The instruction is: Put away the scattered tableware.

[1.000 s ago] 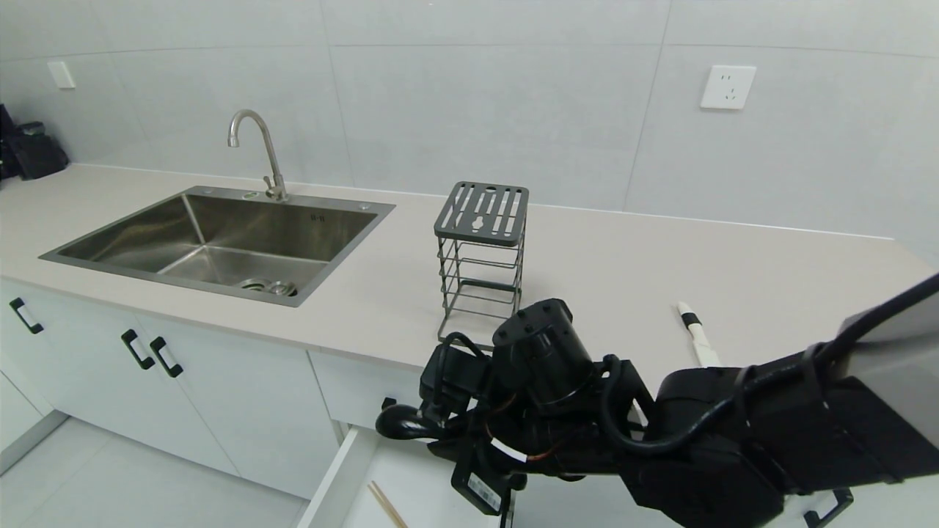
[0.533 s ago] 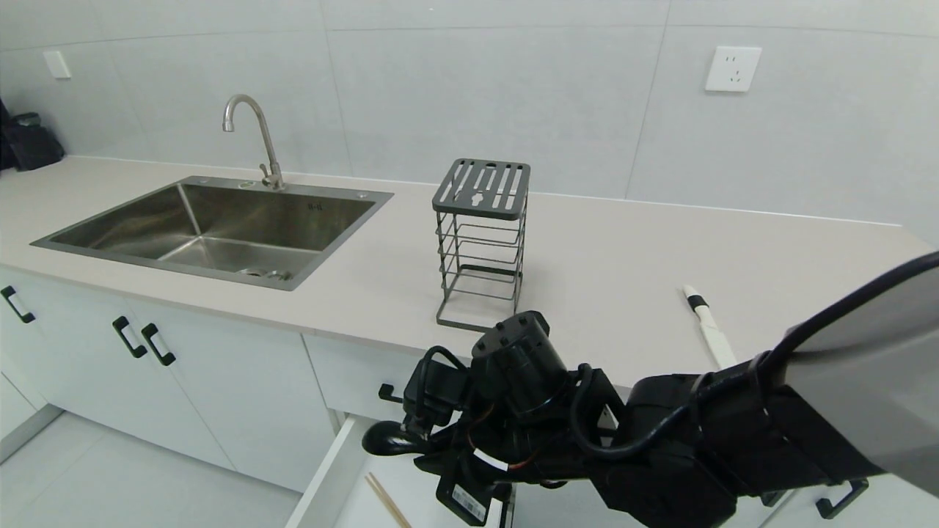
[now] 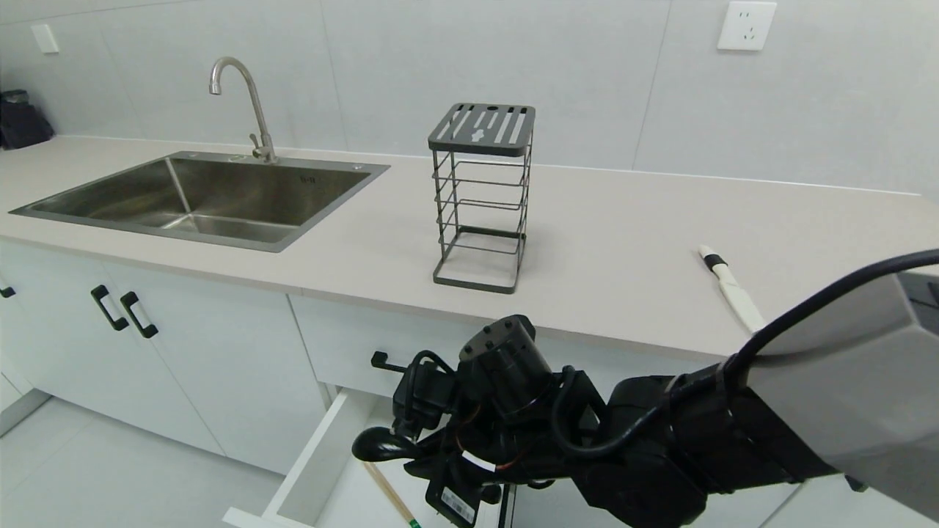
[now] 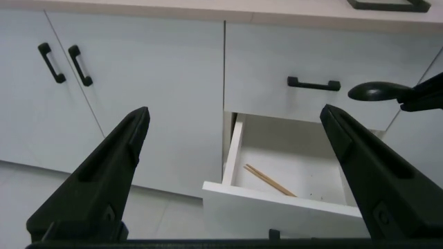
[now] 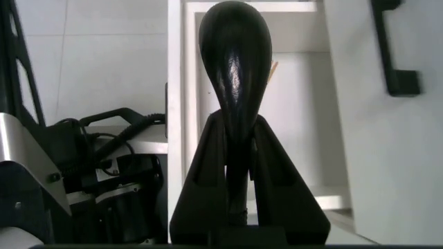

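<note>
Placing step, I think: right fingers [image 5: 204,173] are clamped on the black spoon [image 5: 234,62], above the open drawer [image 3: 308,469] that has chopsticks [image 4: 270,181] in it. Next it needs lowering, then release. Left fingers [image 4: 111,166] are spread wide and empty. The white utensil [image 3: 730,290] waits on the counter [image 3: 623,257].

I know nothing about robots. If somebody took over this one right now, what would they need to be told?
Right gripper: shut on the black spoon, held above the open drawer.
Left gripper: open, empty, facing the drawer.
Done: chopsticks lie in the drawer.
Left: put the spoon in, then probably fetch the white utensil from the counter.
</note>
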Robot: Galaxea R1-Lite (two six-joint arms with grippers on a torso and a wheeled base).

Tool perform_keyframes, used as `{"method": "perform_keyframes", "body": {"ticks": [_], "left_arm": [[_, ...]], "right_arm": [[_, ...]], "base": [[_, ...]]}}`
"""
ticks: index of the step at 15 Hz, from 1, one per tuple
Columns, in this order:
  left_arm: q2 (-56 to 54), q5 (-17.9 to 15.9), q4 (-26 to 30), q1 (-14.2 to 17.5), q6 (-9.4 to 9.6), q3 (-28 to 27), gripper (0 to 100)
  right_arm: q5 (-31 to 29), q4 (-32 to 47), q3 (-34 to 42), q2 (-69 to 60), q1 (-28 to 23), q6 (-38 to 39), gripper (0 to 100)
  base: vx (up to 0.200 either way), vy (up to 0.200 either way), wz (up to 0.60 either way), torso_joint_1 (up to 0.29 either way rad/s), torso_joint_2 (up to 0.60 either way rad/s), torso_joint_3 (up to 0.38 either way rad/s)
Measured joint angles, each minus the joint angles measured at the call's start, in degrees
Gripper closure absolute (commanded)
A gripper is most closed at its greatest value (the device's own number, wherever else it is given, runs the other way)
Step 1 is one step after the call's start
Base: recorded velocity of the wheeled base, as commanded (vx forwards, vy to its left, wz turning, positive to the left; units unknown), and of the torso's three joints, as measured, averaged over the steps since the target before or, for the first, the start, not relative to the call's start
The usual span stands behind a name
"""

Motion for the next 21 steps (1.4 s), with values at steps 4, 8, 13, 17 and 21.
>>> {"method": "perform_keyframes", "body": {"ticks": [4,8,13,17,21], "left_arm": [[0.0,0.0,0.02,0.0,-0.02,0.02,0],[0.0,0.0,0.07,0.0,-0.02,0.02,0],[0.0,0.02,0.05,0.0,0.0,0.05,0],[0.0,0.0,0.0,0.0,-0.02,0.0,0],[0.0,0.0,0.0,0.0,-0.02,0.02,0]], "right_arm": [[0.05,0.24,-1.15,1.0,0.09,0.0,100],[0.06,0.66,-2.74,2.27,0.05,0.0,100],[0.2,1.04,-6.02,5.6,-0.17,-0.2,100],[0.79,3.15,-11.07,9.57,-0.96,-0.3,100],[0.79,5.12,-15.1,13.64,-1.88,-0.3,100]], "base": [[0.0,0.0,0.0,-0.254,0.47,0.227],[0.0,0.0,0.0,-0.242,0.41,0.184],[0.0,0.0,0.0,-0.156,0.25,0.108],[0.0,0.0,0.0,-0.007,0.11,0.039],[0.0,0.0,0.0,0.002,0.01,0.012]]}}
